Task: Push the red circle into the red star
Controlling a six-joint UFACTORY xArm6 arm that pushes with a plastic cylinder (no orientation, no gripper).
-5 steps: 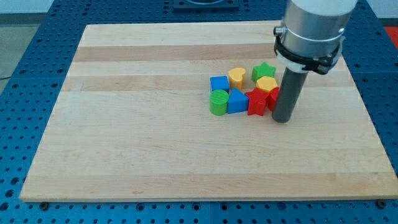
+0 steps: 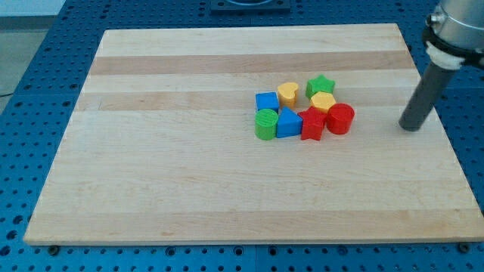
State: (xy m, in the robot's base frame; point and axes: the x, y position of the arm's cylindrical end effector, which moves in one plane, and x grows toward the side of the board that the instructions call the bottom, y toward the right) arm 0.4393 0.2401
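Note:
The red circle (image 2: 340, 119) sits on the wooden board, touching the right side of the red star (image 2: 312, 123). My tip (image 2: 410, 127) is at the end of the dark rod near the board's right edge. It stands well to the right of the red circle, apart from every block.
Other blocks cluster left of and above the red pair: a blue triangle (image 2: 288, 123), a green cylinder (image 2: 266, 125), a blue cube (image 2: 266, 101), a yellow heart (image 2: 287, 93), a yellow hexagon (image 2: 324, 101) and a green star (image 2: 321, 85). The board's right edge (image 2: 442, 136) is close to my tip.
My tip has moved to the right, away from the red circle it was next to. The red circle now shows in full beside the red star.

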